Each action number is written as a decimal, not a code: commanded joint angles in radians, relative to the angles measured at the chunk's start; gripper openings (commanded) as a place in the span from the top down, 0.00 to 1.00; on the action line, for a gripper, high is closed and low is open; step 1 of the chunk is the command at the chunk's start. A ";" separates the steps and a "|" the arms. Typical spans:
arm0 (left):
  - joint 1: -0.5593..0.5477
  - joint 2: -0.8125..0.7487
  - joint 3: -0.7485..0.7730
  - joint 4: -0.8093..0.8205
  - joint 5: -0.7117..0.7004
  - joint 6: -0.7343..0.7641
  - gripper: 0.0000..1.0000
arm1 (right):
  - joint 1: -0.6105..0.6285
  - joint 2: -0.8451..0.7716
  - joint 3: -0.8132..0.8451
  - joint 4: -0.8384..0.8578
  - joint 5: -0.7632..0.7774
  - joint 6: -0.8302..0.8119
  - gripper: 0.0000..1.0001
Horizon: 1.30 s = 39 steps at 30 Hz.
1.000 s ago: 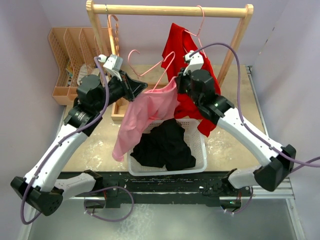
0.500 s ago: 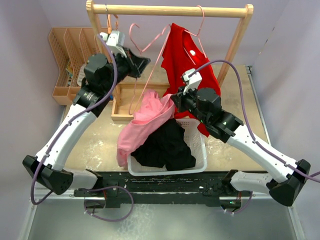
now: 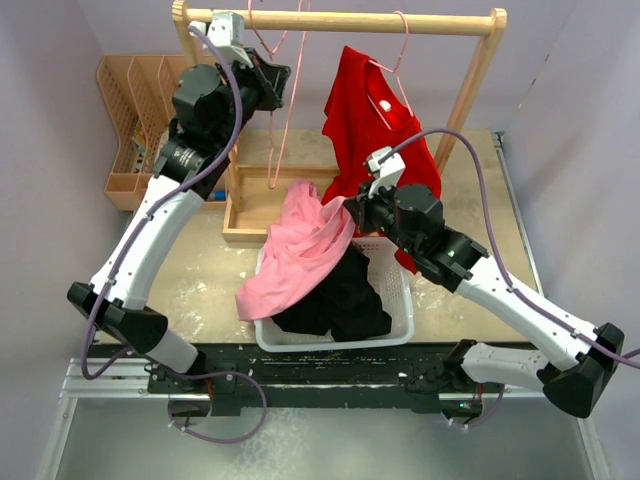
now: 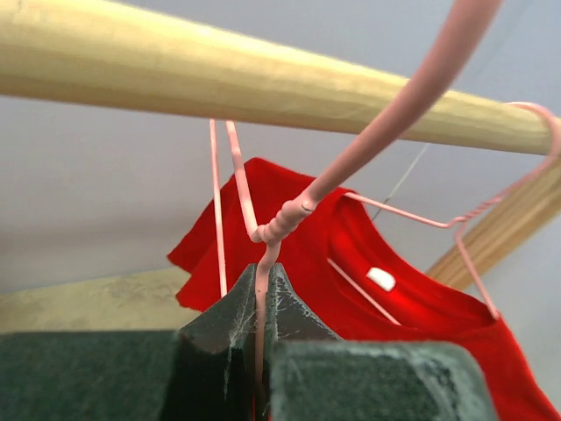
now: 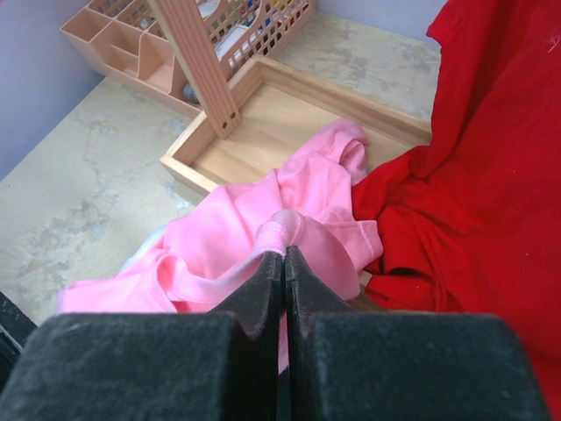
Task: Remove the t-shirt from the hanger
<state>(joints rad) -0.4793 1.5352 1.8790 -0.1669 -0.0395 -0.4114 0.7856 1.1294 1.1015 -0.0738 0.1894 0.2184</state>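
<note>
From above, we see a mottled beige tabletop [image 3: 200,290] with a wooden rail [image 3: 350,20] standing across its far side. The left gripper [image 3: 275,80] is raised beside that rail, clamped on a bare pink wire hanger [image 3: 290,110]. The soft pink t-shirt [image 3: 300,250] lies well below it, draped over the rim of a white plastic basket [image 3: 400,300] on top of a black garment [image 3: 340,295]. The right gripper [image 3: 352,212] pinches its upper edge. A red t-shirt [image 3: 365,120] hangs behind.

At the left wrist, we see the left gripper [image 4: 263,281] closed on the pink wire hanger [image 4: 289,215] just under its twisted neck, below the wooden rail [image 4: 263,79].

At the right wrist, the right gripper [image 5: 282,259] is clenched on a fold of the pink t-shirt [image 5: 254,219], which spreads just ahead of the fingertips. A shallow wooden tray [image 5: 289,114] lies beyond.
</note>
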 commanded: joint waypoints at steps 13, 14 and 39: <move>-0.004 0.110 0.116 -0.058 -0.242 0.070 1.00 | 0.006 -0.078 -0.037 0.038 -0.002 0.023 1.00; -0.004 0.112 0.118 -0.065 -0.254 0.074 1.00 | 0.006 -0.081 -0.037 0.036 -0.002 0.024 1.00; -0.004 -0.071 -0.080 0.019 -0.232 0.072 0.16 | 0.007 -0.077 0.123 -0.038 0.048 -0.024 1.00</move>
<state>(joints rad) -0.4793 1.5352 1.7840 -0.2314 -0.3180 -0.3298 0.7856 1.0523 1.1492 -0.1379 0.2108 0.2249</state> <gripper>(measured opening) 0.761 0.005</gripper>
